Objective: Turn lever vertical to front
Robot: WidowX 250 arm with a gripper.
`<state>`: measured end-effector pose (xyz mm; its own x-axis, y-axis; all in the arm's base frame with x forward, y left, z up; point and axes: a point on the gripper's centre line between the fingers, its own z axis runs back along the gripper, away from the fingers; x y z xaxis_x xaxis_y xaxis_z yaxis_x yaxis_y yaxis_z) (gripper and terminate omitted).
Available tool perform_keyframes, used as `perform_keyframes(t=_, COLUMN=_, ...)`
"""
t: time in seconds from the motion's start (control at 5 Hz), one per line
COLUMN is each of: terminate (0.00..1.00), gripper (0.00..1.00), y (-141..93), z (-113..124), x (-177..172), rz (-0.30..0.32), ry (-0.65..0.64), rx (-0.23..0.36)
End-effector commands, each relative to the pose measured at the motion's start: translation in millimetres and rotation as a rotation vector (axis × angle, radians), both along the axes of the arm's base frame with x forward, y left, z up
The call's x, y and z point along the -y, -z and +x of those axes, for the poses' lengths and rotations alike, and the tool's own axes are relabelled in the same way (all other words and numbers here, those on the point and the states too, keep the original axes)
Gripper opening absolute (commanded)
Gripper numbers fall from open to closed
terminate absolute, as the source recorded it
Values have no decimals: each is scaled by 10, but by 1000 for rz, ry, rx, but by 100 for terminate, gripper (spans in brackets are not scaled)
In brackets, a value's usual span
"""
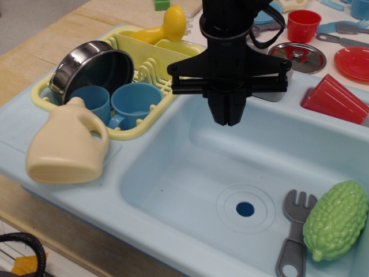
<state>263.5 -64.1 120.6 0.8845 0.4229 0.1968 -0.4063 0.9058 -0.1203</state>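
Hanging pincer above sink basin, lever almost wholly hidden

Hanging over the rear of the pale blue sink (173, 173), the black pincer (229, 118) points straight down with its fingers pressed together and nothing between them; a wide black crossbar sits just above the fingers; arm body rises out of frame at top. Lever: only a sliver of its grey base (271, 95) shows just behind the crossbar on the sink's back ledge; the arm of the lever itself is blocked from view, so its angle cannot be told. Left of the pincer, yellow dish rack (173, 57) holding a steel pot (92, 66) on its side, two blue cups (135, 104) and a yellow utensil (167, 26); cream jug (66, 147) lying at the rack's front corner. Right: red cone cup (334, 99) on its side on the ledge. Basin: drain hole (245, 209); grey fork (294, 231) touching a green bumpy vegetable (337, 218). Table behind: steel lid (300, 56), red cup (304, 24), red plate (354, 62).
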Motion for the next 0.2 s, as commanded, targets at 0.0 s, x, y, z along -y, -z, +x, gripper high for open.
perform_keyframes(t=0.0, terminate=100, gripper=100, y=-124, z=10, x=-46, rz=-8, ry=-21, rx=26)
